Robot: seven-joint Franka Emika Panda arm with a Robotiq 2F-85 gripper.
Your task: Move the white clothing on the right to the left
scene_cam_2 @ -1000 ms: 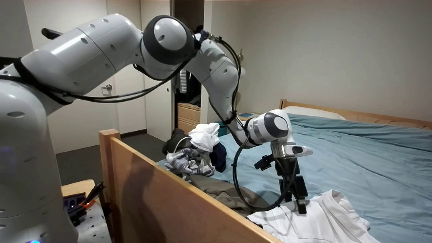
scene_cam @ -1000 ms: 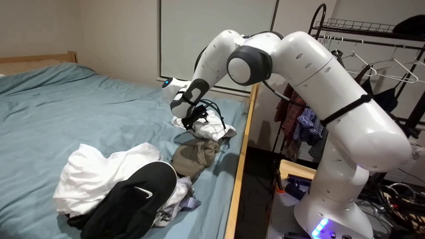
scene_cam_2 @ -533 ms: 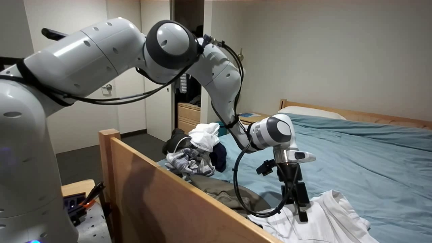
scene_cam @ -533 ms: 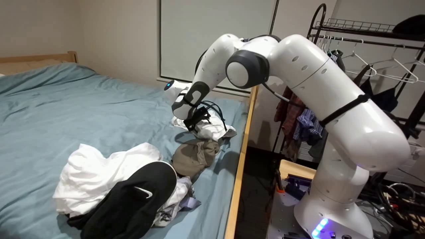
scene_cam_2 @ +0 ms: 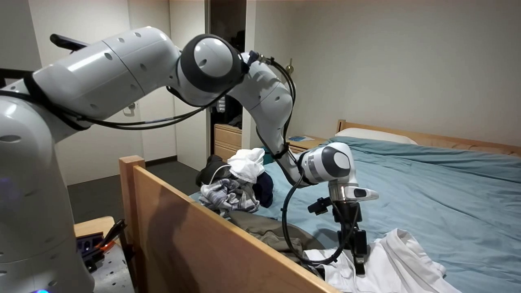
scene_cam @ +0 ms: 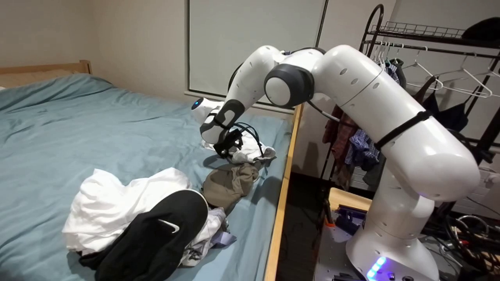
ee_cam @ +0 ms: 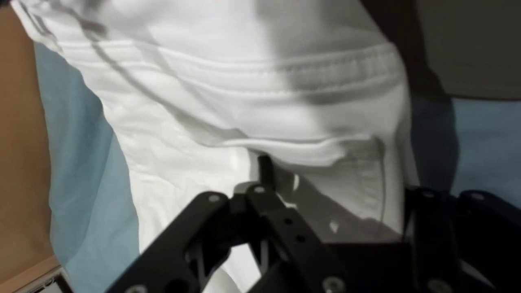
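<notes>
The white clothing (scene_cam: 254,146) lies in a loose heap by the bed's rail; an exterior view shows it spread at lower right (scene_cam_2: 403,264). My gripper (scene_cam_2: 357,266) points down at a slant onto this cloth. From the wrist, white fabric (ee_cam: 171,162) with a stitched band and a pocket-like flap fills most of the picture. The gripper (ee_cam: 338,179) has its jaws apart, partly drawn together, with cloth lying between them. One dark finger (ee_cam: 266,171) presses at the flap's edge; the far finger is dim beside the cloth's side, its tip hard to make out.
An olive-brown piece (scene_cam: 228,185) lies beside the white clothing. Farther left sit another white garment (scene_cam: 117,207), a black cap (scene_cam: 156,234) and greyish cloth (scene_cam: 203,238). The wooden bed rail (scene_cam_2: 195,228) runs close by. A black cable (scene_cam_2: 283,228) loops beside the gripper.
My gripper has lowered onto the white clothing, and its fingers have come closer together. The cloth's edge near the rail has been drawn in slightly. The other clothes stay put.
</notes>
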